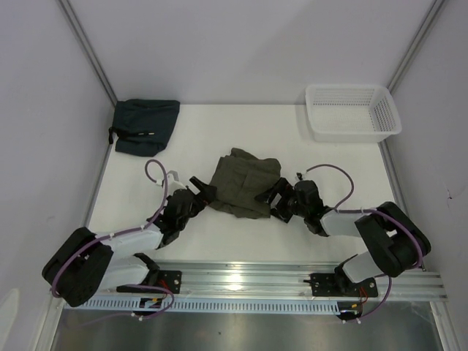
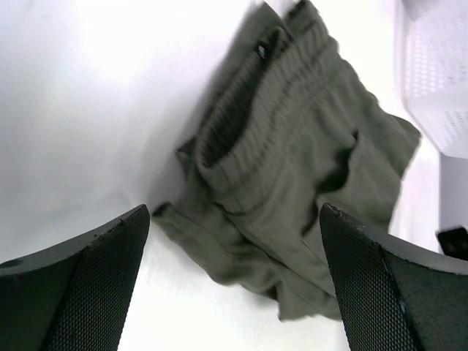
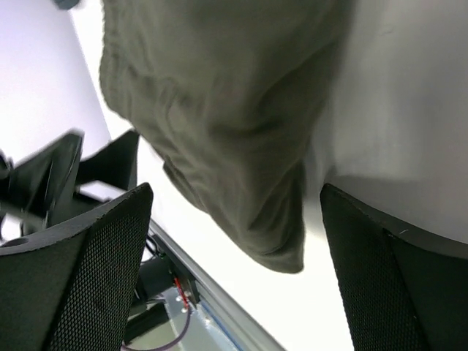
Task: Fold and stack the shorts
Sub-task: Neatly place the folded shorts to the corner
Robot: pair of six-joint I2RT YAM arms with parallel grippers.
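Shorts (image 1: 243, 183) sit mid-counter, between my two wrists, folded into a rough, fairly flat square, not a clean fold. From the left wrist the ribbed waistband (image 2: 292, 131) runs diagonally with its opening gaping toward me, leg fabric folded under it. Left jaws: spread wide, nothing in them, pads (image 2: 88, 285) low and just short of the near-left edge of the cloth. Looks like a setup to bite that edge. Right jaws: also spread wide, not clamped; the right-side hem (image 3: 241, 183) fills the gap between the pads (image 3: 387, 285), so I read that as lined up for a pinch, though I can't tell whether a pad is touching cloth. Both arms come in low from opposite sides, which makes sense for this job: two corners held lets me tension the fabric flat before stacking. Judgement: late in the folding, the shorts are already in a compact square and stacking not started. Risk is grabbing only some layers at the waistband and pulling the fold open. Counter (image 1: 219, 139) is white and plain. Dark folded garment (image 1: 146, 126) lies in the far-left corner, well apart, likely the stack target. White basket (image 1: 385, 113) is far right, nothing visible in it.
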